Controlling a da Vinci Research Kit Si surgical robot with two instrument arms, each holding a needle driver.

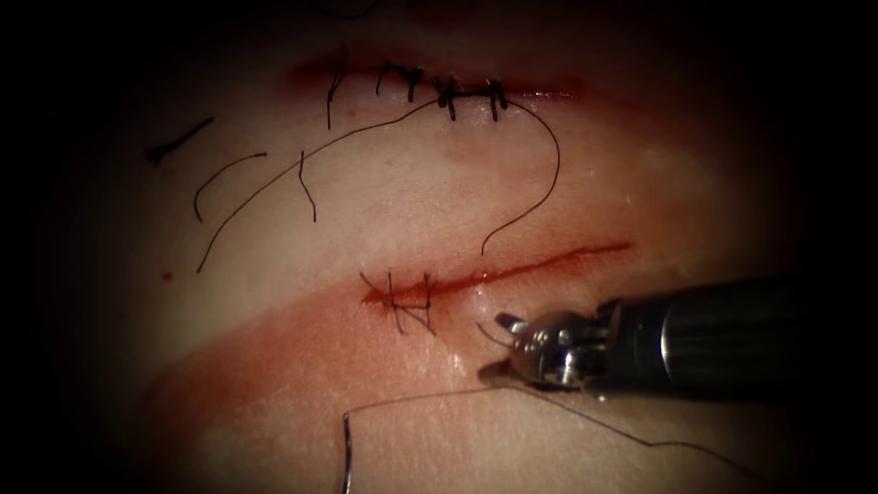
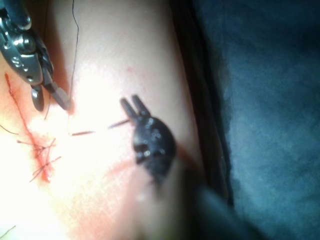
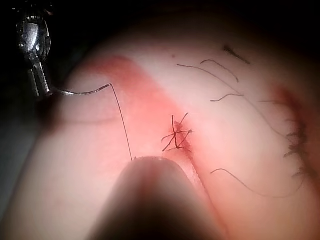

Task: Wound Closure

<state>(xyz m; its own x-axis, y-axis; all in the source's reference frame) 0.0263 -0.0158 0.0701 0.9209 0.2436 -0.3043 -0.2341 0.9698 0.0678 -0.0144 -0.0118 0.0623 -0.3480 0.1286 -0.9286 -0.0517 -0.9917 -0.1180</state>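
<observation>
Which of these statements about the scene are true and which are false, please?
1. The left arm's tool holds the needle, away from its thread end, and the needle is not in the tissue. True.
2. The right arm's tool has its jaws shut on the needle. False: its jaws stand apart beside the lower cut and hold nothing.
3. The stitches sit at the left end of the lower cut. True.
4. The lower cut is stitched along its whole length. False: to the right of the stitches it is unstitched, with red fluid along it.
</observation>
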